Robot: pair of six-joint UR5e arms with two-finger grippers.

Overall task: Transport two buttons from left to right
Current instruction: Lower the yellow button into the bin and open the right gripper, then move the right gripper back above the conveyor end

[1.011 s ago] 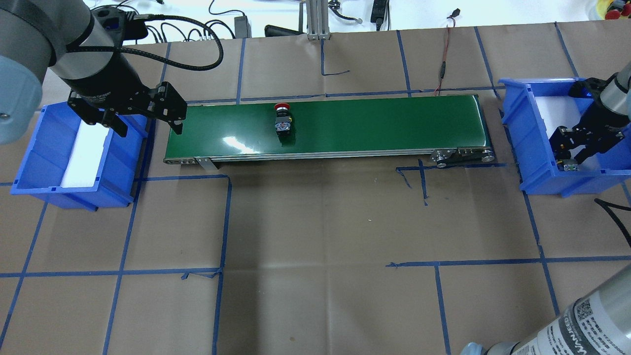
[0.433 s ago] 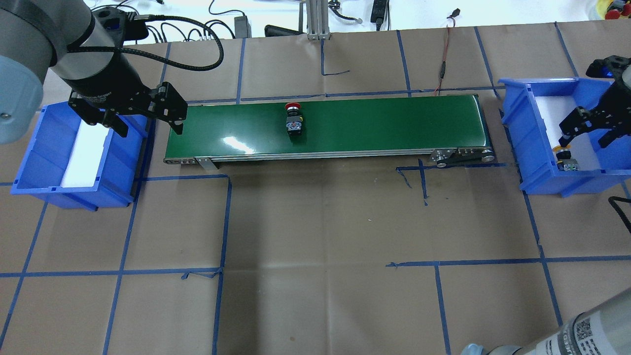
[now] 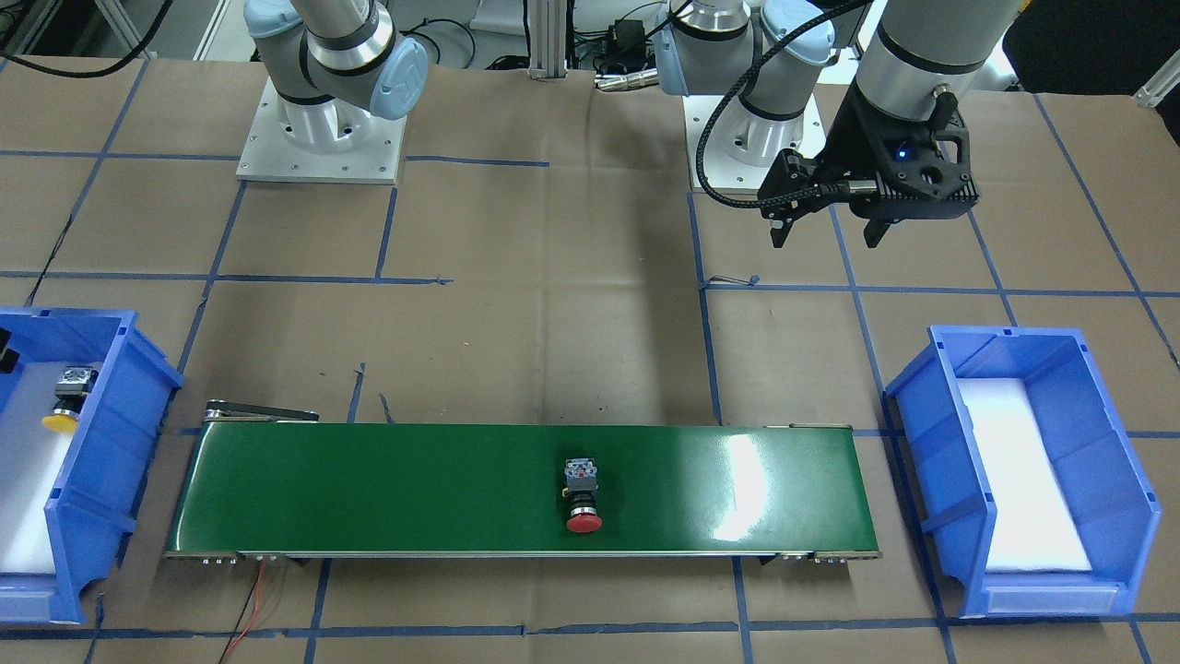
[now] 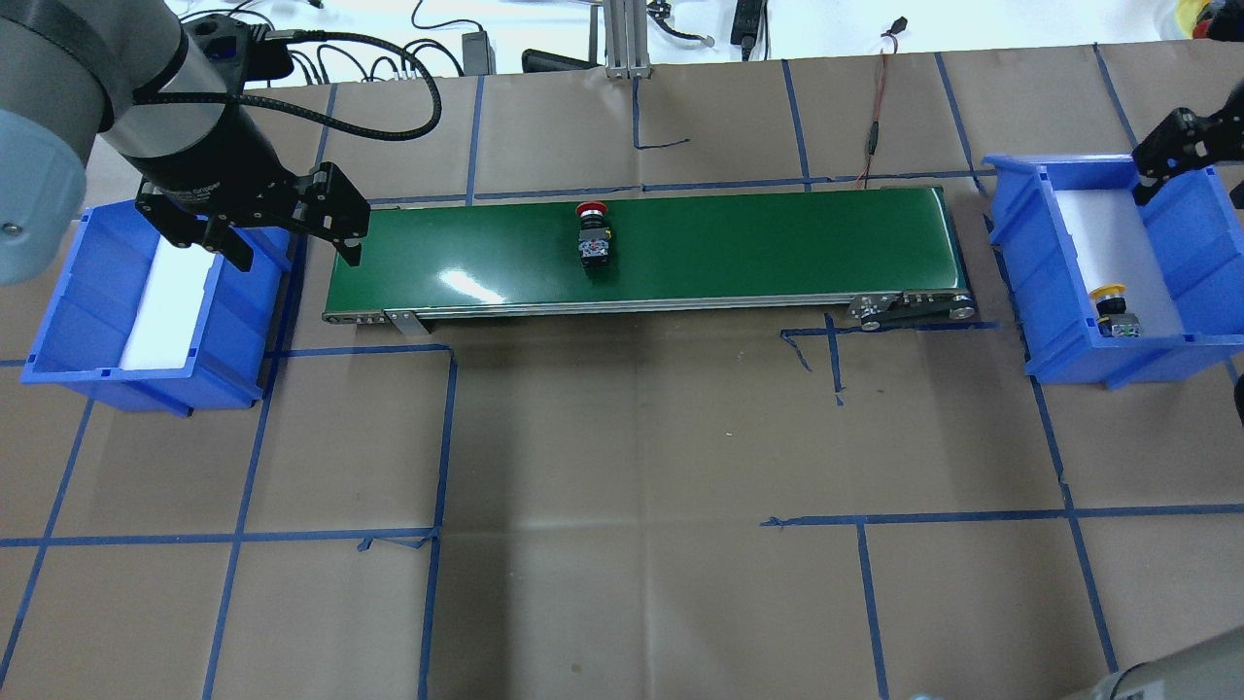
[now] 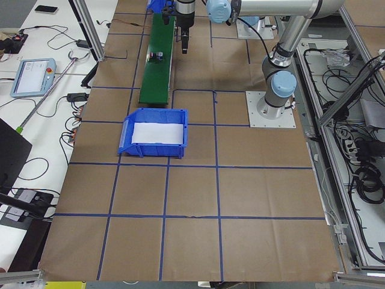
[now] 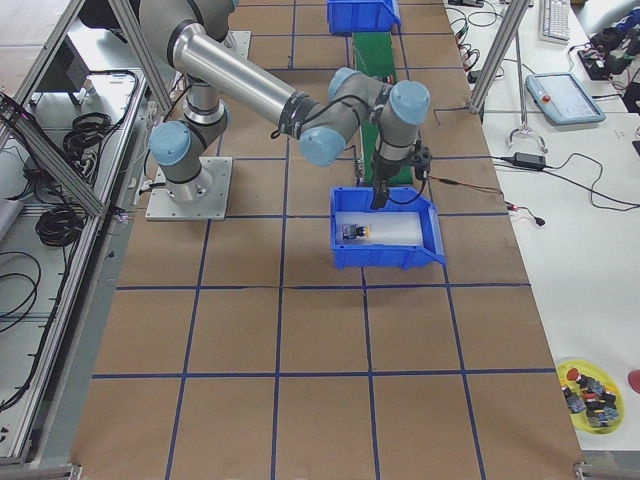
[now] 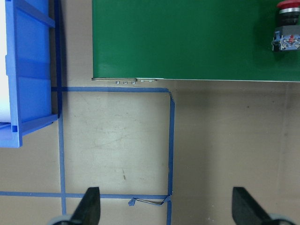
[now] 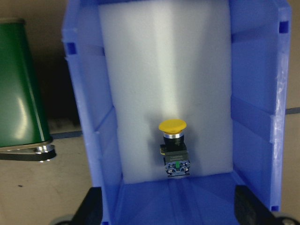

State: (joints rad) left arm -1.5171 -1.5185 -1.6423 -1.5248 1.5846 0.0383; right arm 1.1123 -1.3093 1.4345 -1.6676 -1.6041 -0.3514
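The red button [image 4: 593,233] lies on its side on the green conveyor belt [image 4: 758,243], left of its middle, cap toward the far edge. It also shows at the top right of the left wrist view [image 7: 287,26]. The yellow button [image 8: 174,151] lies on the white foam in the right blue bin [image 4: 1030,262], near its front wall. My right gripper [image 8: 168,211] hangs open high above that bin, holding nothing. My left gripper [image 4: 294,255] is open and empty, between the left blue bin [image 4: 58,292] and the belt's left end.
The left bin holds only its white foam pad [image 4: 165,301]. Brown paper with blue tape lines [image 4: 622,515] covers the table. Cables [image 4: 389,68] lie beyond the far edge. A thin wire [image 4: 875,126] runs to the belt's far right side.
The red button has ridden the belt to the right. My right gripper has lifted up and back from the yellow button, leaving it in the right bin. The left arm has not moved.
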